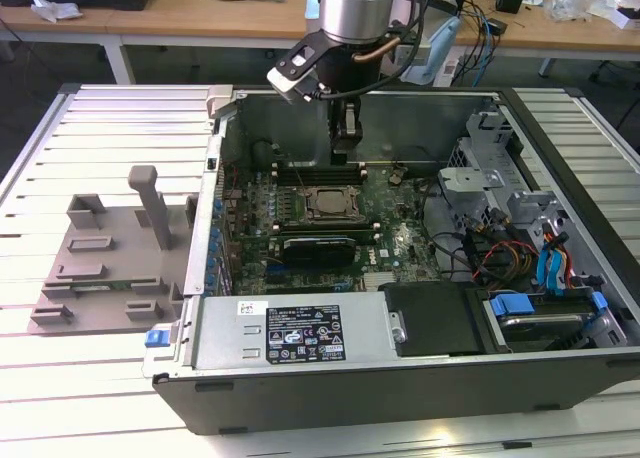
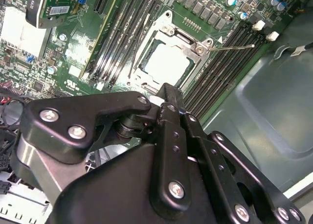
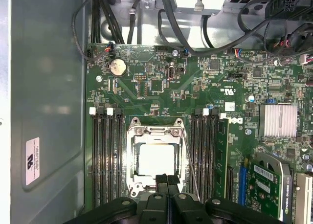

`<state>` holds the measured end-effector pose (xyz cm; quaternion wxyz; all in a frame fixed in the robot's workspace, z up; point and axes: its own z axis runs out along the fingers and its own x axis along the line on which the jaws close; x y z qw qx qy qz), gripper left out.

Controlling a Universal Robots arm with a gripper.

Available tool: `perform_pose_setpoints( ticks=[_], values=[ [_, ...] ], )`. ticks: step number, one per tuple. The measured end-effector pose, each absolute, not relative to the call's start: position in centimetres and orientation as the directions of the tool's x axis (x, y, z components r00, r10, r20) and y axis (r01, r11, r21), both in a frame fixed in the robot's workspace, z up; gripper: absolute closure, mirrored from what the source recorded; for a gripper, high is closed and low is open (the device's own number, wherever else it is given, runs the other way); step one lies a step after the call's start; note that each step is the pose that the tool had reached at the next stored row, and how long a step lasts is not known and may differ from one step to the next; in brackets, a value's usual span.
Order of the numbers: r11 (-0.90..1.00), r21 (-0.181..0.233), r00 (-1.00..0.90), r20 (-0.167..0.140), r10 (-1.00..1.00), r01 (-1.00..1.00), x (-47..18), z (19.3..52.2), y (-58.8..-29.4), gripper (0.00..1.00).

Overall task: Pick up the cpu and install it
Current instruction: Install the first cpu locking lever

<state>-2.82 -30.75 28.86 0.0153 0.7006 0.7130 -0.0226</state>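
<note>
While the grey tray (image 1: 100, 268) is lying on the slatted desk (image 1: 110, 128) at the exterior view's left, the work is centring on the open computer case (image 1: 300, 373) just beside it. Inside the case, the cpu (image 3: 155, 158) is sitting flat and square within the socket frame (image 3: 131, 158) on the motherboard (image 3: 146, 87); the second wrist view is showing the same cpu (image 2: 166, 65) with its pale top bare inside the metal surround. Judging from that, picking up and setting down are looking finished, and the step in hand is appearing to be the tail end of the install.

A thin wire lever (image 3: 191, 165) is running along one side of the frame; whether it is latched I cannot tell. Any further move is calling, in my judgement, for a straight path clear of frame and lever, with no sideways drag that could nudge the seated chip.

In the exterior view, the claw (image 1: 345, 143) is hanging from the arm (image 1: 350, 18) over the socket. In the first wrist view the claw (image 3: 167, 177) is showing both fingers (image 3: 160, 181) pressed together tip to tip; it is closed and gripping nothing. Its tips are overlapping the frame's near rim; they are hovering above it, not touching the metal.

Memory slots (image 3: 205, 155) are flanking the socket. At the exterior view's right, the drive cage (image 1: 520, 218) and its cables are sitting well apart from the claw.
</note>
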Motion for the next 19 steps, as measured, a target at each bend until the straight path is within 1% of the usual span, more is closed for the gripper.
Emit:
perform_pose_setpoints(
  ticks=[6,11,19],
  values=[
    [0.084,-0.011,-0.085,-0.053,0.995,0.996,-2.82,28.87,-30.75,0.89],
    [0.188,-0.011,-0.189,-0.053,0.981,0.982,-2.82,28.86,-30.75,0.89],
    [0.261,-0.011,-0.262,-0.053,0.964,0.965,-2.82,28.86,-30.75,0.89]
  ],
)
